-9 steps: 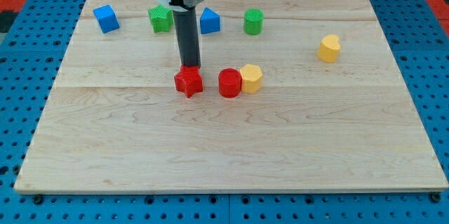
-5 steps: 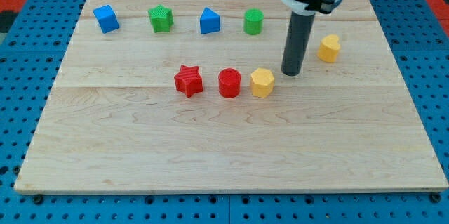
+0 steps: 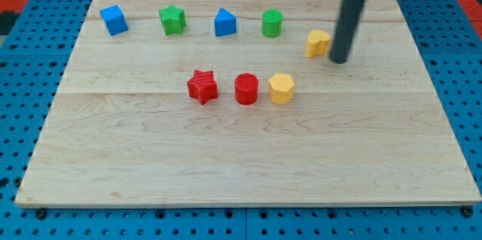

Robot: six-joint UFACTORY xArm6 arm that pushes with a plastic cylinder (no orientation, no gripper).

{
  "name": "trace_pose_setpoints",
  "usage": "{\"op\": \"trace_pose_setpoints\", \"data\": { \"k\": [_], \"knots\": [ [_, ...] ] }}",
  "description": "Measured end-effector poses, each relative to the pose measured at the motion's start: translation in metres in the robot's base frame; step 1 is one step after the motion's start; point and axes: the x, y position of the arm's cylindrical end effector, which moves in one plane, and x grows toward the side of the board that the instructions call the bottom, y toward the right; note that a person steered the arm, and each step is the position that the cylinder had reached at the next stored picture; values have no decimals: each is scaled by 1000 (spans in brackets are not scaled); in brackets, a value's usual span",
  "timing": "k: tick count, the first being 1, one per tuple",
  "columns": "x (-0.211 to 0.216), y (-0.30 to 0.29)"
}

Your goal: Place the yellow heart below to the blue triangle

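Wooden surface (image 3: 248, 157) carrying loose blocks; no containers present. No pincer: my tip (image 3: 340, 60) stands just right of the yellow heart (image 3: 318, 43), apparently positioned to push it leftward. The heart lies right of the green cylinder (image 3: 272, 23), well apart from the blue triangle (image 3: 224, 22).

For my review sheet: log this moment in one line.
my tip: right of yellow heart, close | blue triangle: further left | heart not below triangle

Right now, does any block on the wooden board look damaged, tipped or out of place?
Nothing looks damaged or tipped. The yellow heart block sits just left of my tip, far right of the blue triangle block, not yet below it.
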Motion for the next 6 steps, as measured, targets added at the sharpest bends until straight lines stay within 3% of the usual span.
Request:
{"op": "trace_pose_setpoints", "data": {
  "k": [1, 2, 4, 5, 6],
  "knots": [
    [-23, 12],
    [-27, -81],
    [-42, -104],
    [-44, -183],
    [-46, -169]
  ]
}}
